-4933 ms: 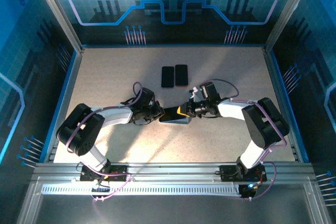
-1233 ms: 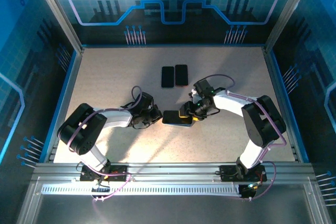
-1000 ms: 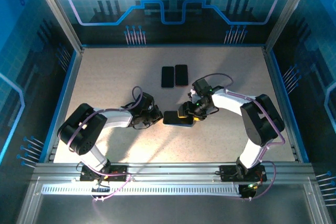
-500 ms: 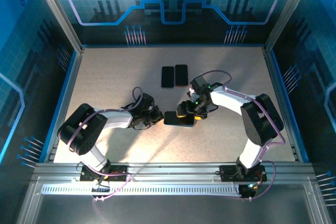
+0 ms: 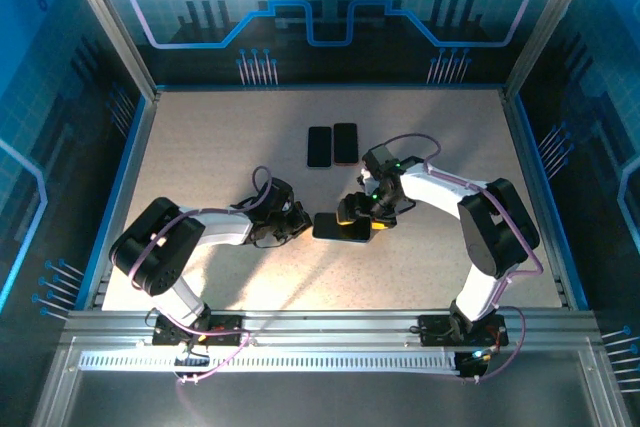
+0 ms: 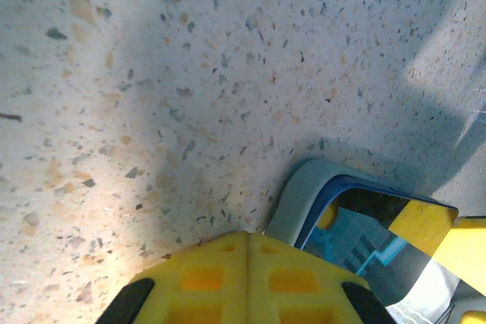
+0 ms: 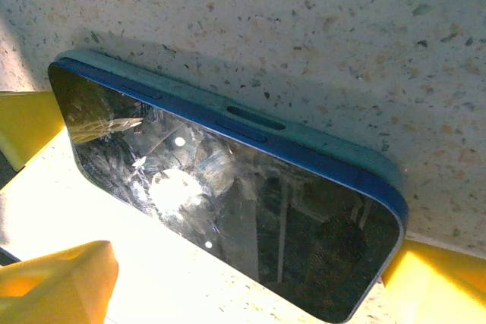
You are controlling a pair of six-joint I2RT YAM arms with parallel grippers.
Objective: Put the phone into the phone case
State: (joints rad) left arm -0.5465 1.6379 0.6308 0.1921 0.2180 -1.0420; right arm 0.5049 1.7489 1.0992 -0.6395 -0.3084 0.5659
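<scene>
Left claw [image 5: 301,226] pinched tight, tips low at the left end of the phone [image 5: 330,227], forearm lying low; right claw [image 5: 362,218] spread wide over the phone's right end, wrist pitched down, elbow folded.

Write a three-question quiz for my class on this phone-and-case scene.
1. True or false: the left gripper is shut.
2. The phone is: A) lying on top of its case, not yet pressed in; B) held in the air; C) stacked on another phone.
3. Is the right gripper open or shut?
Key: 1 true; 2 A; 3 open, with a finger on either side of the phone.
</scene>
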